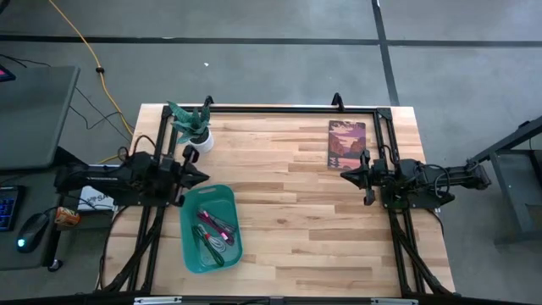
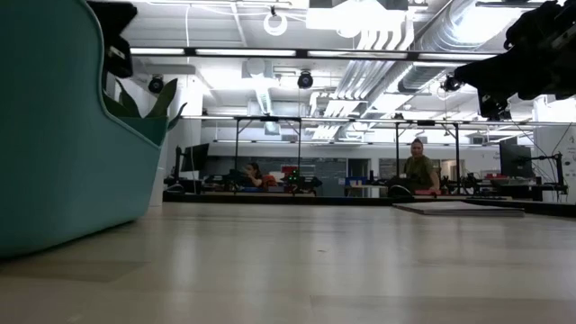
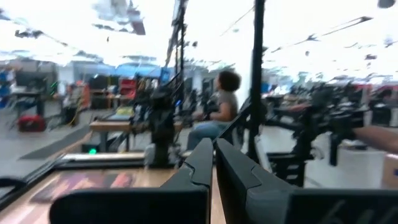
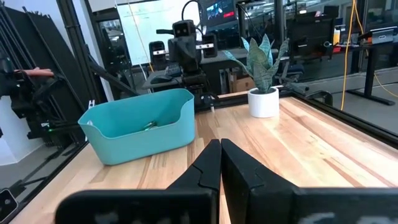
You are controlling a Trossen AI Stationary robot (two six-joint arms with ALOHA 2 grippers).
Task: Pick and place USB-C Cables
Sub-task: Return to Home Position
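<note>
The USB-C cables (image 1: 214, 235) lie bundled inside a teal bin (image 1: 188, 246) near the table's left near side; I make out a dark maroon one, a white-and-red one, a grey one and a green one in the high view. The bin's wall (image 4: 140, 127) also shows in the right wrist view, and it fills the low view's left (image 2: 54, 135). My left gripper (image 1: 203, 177) hovers shut above the table beside the bin's far end, empty (image 3: 213, 163). My right gripper (image 1: 344, 175) waits shut at the table's right (image 4: 220, 158), empty.
A potted plant in a white pot (image 1: 196, 135) stands at the far left, close to the left gripper. A flat picture card (image 1: 346, 145) lies at the far right near the right gripper. Bare wood lies between the arms. People sit in the room beyond (image 2: 418, 166).
</note>
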